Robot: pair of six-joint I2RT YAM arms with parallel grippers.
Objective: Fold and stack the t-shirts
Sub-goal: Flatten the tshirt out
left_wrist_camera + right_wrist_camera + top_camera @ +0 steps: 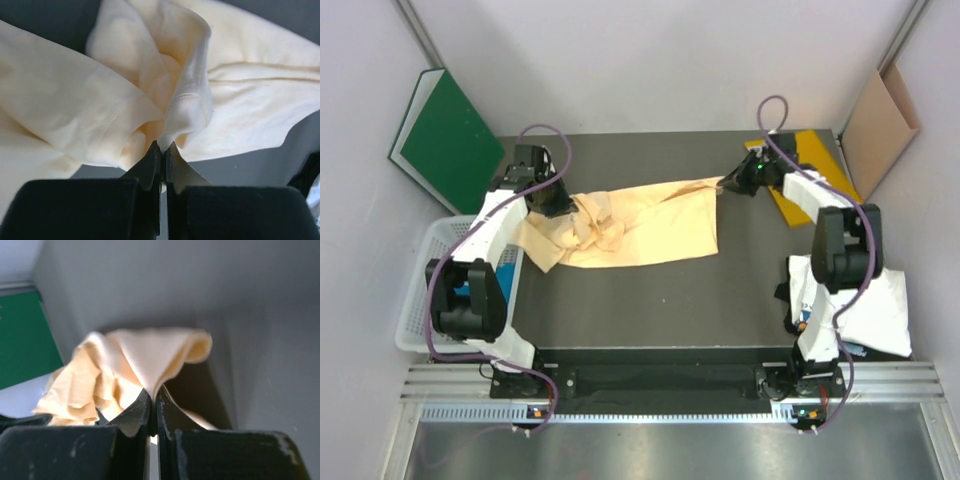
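Peach-yellow t-shirt (650, 230) across the far half of the dark table (660, 310). Stretched left to right between both grippers, apart from the other cloth. Bunched and heavily creased at the left end; flatter toward the right, with the near hem resting on the table.

Left gripper (563, 203): at the crumpled left end. Fingers (147, 170) pressed together, pinching a gathered fold with a stitched hem edge, as seen from the left wrist.

Right gripper (724, 186): at the far right corner of the same shirt. Fingers (135, 415) pressed together, pinching a pointed tip of the cloth, lifted off the table surface.

White t-shirt (880, 310): at the near right, just beside the right arm's base, well apart from the peach-yellow one.

Bright-yellow folder (820, 150): flat at the far right corner, partly under the right arm.

White basket (415, 310): left of the table, beside the left arm.

Green board (445, 145): leaning against the left wall.
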